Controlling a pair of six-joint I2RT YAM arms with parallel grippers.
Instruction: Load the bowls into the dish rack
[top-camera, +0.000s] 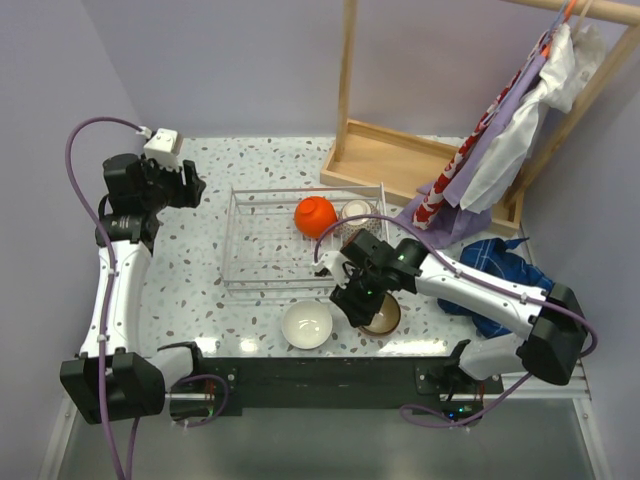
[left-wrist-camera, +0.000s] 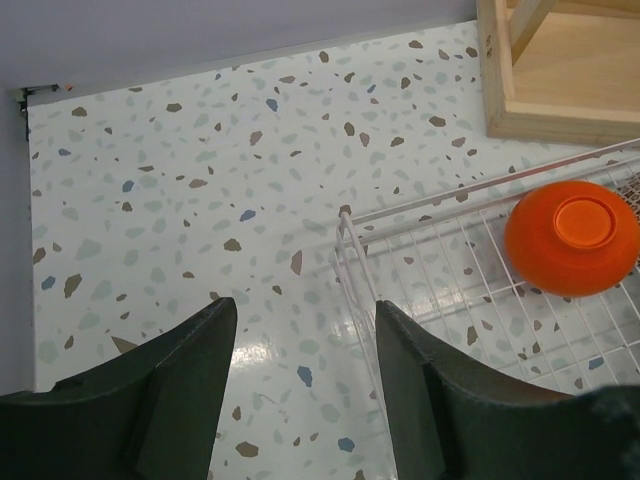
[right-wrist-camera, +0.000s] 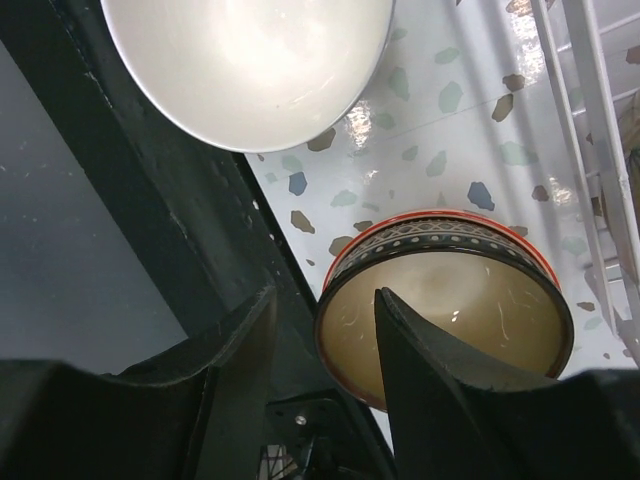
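Right wrist | right pincer (right-wrist-camera: 322, 300) parted astride red-patterned bowl (right-wrist-camera: 450, 290) rim

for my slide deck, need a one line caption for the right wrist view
Right gripper, open, poised over the rim of the red-patterned bowl, white bowl beside it, dish rack at right

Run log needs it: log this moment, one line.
right gripper open, straddling red-patterned bowl rim | left gripper open | orange bowl in dish rack | white bowl on table
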